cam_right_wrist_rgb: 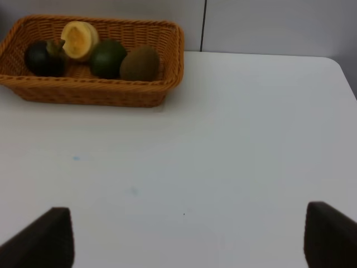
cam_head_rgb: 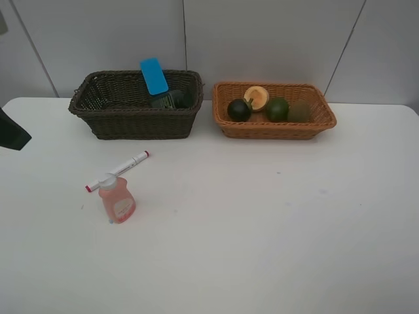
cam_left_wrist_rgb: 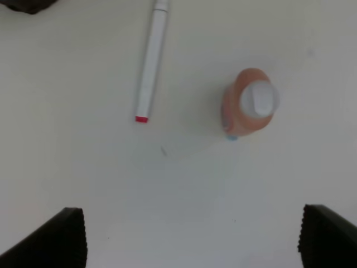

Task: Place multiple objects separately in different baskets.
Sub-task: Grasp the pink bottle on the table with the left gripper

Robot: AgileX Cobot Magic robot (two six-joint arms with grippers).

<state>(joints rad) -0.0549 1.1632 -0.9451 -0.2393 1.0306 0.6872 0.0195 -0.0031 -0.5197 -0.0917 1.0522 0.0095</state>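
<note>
Left gripper (cam_left_wrist_rgb: 192,240) hangs above the table (cam_head_rgb: 262,229), looking down at a slant, jaws spread wide and nothing between them. From the high camera only a dark corner of the left arm (cam_head_rgb: 10,131) shows at the left edge. Right gripper (cam_right_wrist_rgb: 187,237) sits high over bare tabletop, aimed across at the tan basket (cam_right_wrist_rgb: 95,92), also wide apart and empty.

Down on the table, front left, stands the pink bottle (cam_head_rgb: 116,199) (cam_left_wrist_rgb: 251,103), upright, white cap on top. Just beside it but not touching lies the marker (cam_head_rgb: 118,171) (cam_left_wrist_rgb: 150,64), white barrel, red tips, angled towards the dark basket (cam_head_rgb: 131,121).

In that dark basket the blue block (cam_head_rgb: 154,76) leans up against the back wall, poking well above the rim, with the grey bottle (cam_head_rgb: 171,99) dim in the shadow beside it.

The tan basket holds a row of four: mangosteen (cam_head_rgb: 239,110) (cam_right_wrist_rgb: 43,58), peach (cam_head_rgb: 256,98) (cam_right_wrist_rgb: 79,40) behind it, green fruit (cam_head_rgb: 277,109) (cam_right_wrist_rgb: 107,58), then the kiwi (cam_head_rgb: 300,111) (cam_right_wrist_rgb: 139,63), all packed close.
</note>
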